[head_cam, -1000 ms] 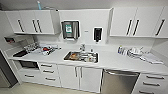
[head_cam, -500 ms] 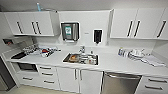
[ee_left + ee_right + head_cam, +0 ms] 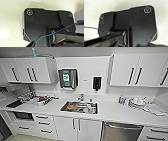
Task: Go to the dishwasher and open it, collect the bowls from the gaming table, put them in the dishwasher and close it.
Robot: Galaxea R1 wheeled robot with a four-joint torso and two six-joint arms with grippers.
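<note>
Below counter edge [image 3: 107,118], dishwasher [image 3: 121,133] seemingly shut

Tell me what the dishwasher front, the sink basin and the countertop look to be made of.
The dishwasher front looks like brushed stainless steel: grey, with a soft sheen and a bar handle along its top. The sink basin also looks like steel, grey and reflective at its rim. The countertop is plain matte white, probably laminate or solid surface; the look leaves that open.

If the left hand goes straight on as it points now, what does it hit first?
Probably the plain pale surface past the robot's own dark plate; nothing else lies in that line as far as the left wrist view shows, but depth is unclear.
</note>
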